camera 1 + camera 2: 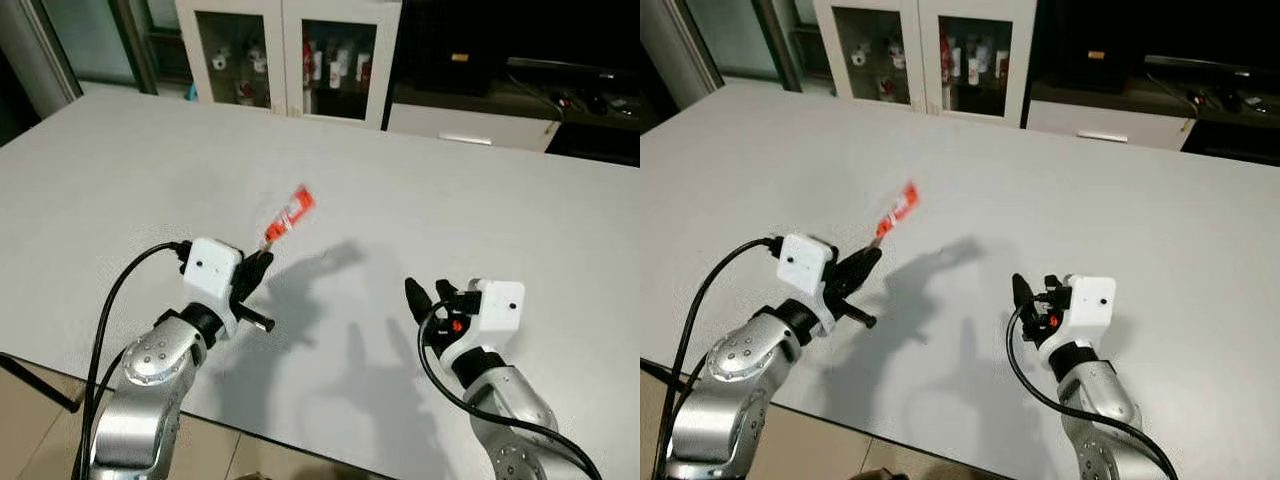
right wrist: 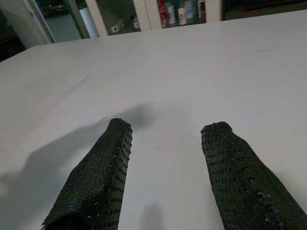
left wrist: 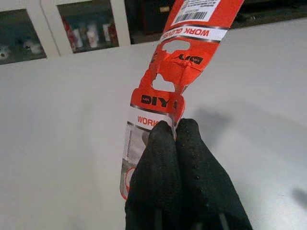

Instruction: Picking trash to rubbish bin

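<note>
Wrapper (image 1: 290,218) above table (image 1: 480,200), left of right end effector (image 1: 428,296).

Table (image 1: 150,160): smooth, matt white top; soft shadows, no glare.
Wrapper (image 3: 180,72): thin glossy orange card or film, creased, printed white bands and barcode.
Left gripper (image 3: 175,139): fingers of black, matt, finely textured covering, pressed together on the wrapper.
Right gripper (image 2: 165,139): fingers (image 2: 108,167) black, dimpled, matt; spread apart.
Arms (image 1: 150,370): brushed silver metal; wrist housings white plastic.
Cabinet (image 1: 285,50): white frames, glass doors.
</note>
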Motion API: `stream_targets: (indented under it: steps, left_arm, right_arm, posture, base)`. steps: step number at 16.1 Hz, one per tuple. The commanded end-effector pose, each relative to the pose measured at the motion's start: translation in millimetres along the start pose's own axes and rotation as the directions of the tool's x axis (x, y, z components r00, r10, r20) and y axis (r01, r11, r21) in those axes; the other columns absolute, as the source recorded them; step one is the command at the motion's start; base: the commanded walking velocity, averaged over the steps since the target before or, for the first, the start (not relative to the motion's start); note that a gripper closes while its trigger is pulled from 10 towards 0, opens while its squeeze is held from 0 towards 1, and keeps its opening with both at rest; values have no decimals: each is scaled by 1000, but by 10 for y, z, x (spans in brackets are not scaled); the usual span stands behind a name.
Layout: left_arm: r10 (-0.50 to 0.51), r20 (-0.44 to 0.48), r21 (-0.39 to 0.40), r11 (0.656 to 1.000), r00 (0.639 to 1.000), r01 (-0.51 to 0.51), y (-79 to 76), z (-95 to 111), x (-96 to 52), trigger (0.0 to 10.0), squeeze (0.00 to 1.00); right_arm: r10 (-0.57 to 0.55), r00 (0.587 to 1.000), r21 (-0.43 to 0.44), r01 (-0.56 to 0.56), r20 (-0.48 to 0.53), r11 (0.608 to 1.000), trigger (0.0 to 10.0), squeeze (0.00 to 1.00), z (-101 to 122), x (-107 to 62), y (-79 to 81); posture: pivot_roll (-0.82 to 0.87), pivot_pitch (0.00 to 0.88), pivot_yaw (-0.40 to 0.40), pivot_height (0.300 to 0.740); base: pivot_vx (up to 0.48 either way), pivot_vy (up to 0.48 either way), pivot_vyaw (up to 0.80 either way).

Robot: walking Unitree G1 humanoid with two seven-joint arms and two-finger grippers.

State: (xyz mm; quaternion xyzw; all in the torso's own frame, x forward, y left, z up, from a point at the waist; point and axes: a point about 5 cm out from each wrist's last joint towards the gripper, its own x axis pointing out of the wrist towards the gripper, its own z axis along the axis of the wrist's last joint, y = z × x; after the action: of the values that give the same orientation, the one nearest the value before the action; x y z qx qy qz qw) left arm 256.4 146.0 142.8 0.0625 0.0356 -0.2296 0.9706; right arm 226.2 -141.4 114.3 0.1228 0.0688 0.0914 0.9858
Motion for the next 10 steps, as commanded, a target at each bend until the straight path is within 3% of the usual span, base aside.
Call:
stream_targets:
  steps: [1, 4, 10]
  left_arm:
    - [4, -24, 22, 1000, 1000, -4, -28, 6, -25, 10000, 0]
    - [7, -54, 35, 999, 999, -5, -75, 11, -69, 10000, 0]
    - [13, -73, 25, 1000, 997, -11, -112, 19, -84, 10000, 0]
  right_arm:
    - [-21, 1000, -13, 21, 7, 1000, 10000, 0, 6, -11, -8]
    - [-29, 1000, -21, 29, 1, 999, 10000, 0, -3, -22, -6]
    - [-21, 1000, -28, 21, -8, 999, 10000, 0, -14, -21, 8]
  posture:
    - [-31, 0, 30, 740]
    - [-30, 0, 26, 740]
    - [-27, 0, 18, 740]
  base:
    - [0, 0, 0]
    - [0, 0, 0]
    - [-286, 0, 0]
